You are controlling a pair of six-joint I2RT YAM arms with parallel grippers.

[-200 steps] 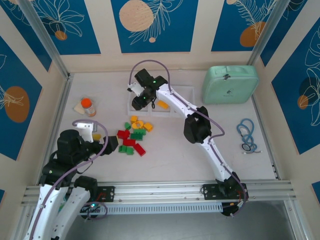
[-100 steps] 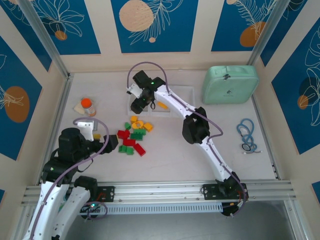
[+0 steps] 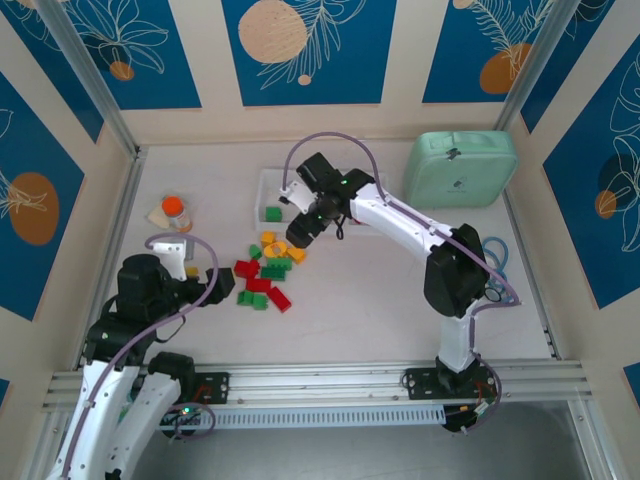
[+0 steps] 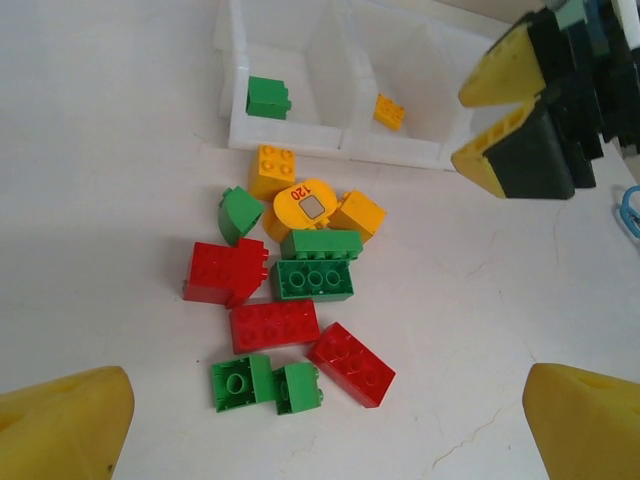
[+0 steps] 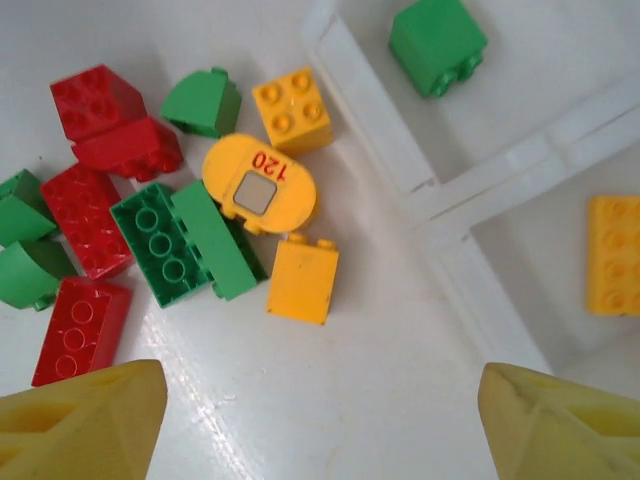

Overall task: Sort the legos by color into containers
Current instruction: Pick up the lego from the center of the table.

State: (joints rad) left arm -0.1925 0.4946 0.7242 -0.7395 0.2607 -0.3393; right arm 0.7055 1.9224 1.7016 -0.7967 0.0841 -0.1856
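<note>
White bench [image 3: 350, 300], walled by blue-patterned panels, carries everything. Toward its far side lies the white three-compartment tray [image 4: 300, 146]. A green brick [image 4: 268, 98] sits in its left end compartment and a yellow brick [image 4: 389, 111] in the middle one. Just in front of the tray, the other legos [image 4: 315, 280] lie on the bench in a loose pile of red, green and yellow pieces, several touching. Among them is a rounded yellow piece [image 5: 259, 184] marked 120 in red. The right tool [image 5: 320, 420] hovers above the strip between pile and tray, its fingers spread wide and grasping nothing. The left tool [image 3: 222, 285] hangs high at the near left of the pile, likewise released, fingers far apart and empty. A mint-green case [image 3: 460, 170] rests at the far right, and an orange-capped bottle [image 3: 176, 212] stands at the far left.
</note>
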